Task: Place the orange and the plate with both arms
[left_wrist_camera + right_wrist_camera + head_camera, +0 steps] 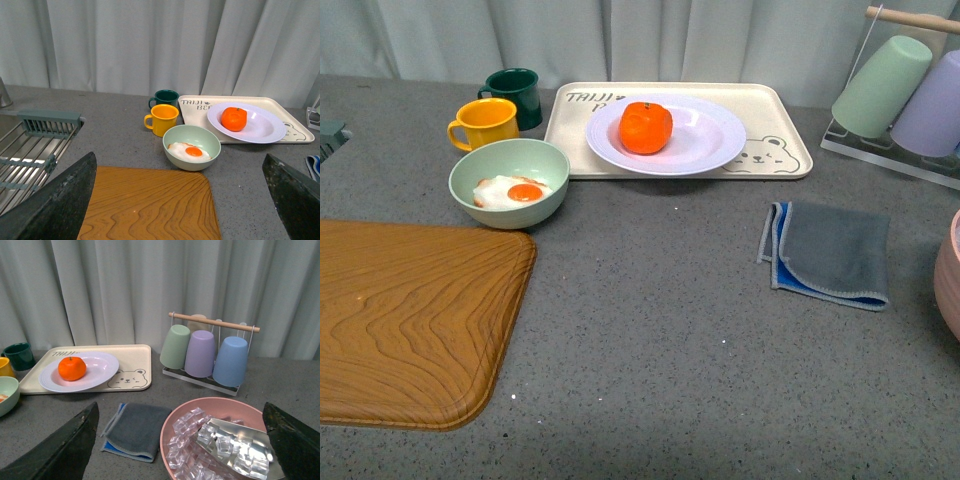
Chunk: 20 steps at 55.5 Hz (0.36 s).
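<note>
The orange (646, 127) sits in the white plate (715, 146), which rests on the cream bear tray (780, 150) at the back of the table. Both also show in the left wrist view, the orange (234, 119) in the plate (265, 130), and in the right wrist view, the orange (72, 368) in the plate (102, 371). Neither arm shows in the front view. My left gripper (180, 200) is open and empty above the wooden board (150, 205). My right gripper (182, 440) is open and empty above the pink bowl of ice (220, 440).
A pale green bowl with a fried egg (510, 183), a yellow mug (484, 123) and a dark green mug (516, 97) stand left of the tray. A grey-blue cloth (828, 253) lies at the right. A cup rack (910, 90) stands back right. A sink rack (30, 145) is at far left.
</note>
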{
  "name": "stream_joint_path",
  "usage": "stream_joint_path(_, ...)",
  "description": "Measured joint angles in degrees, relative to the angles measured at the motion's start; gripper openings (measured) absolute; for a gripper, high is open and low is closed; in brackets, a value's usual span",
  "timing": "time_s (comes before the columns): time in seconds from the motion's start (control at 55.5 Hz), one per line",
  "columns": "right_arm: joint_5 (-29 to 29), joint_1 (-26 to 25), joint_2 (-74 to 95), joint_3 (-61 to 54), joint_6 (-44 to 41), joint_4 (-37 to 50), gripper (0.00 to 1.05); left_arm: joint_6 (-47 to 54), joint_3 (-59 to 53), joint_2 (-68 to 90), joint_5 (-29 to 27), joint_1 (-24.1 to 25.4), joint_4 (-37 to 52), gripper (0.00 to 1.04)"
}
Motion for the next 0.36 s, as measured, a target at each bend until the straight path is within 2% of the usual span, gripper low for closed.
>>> stream_joint_path(0.36, -0.02, 0.00, 0.00, 0.00, -0.02, 0.00, 0.95, 0.00, 0.00, 0.00, 0.00, 0.00, 0.00, 0.98)
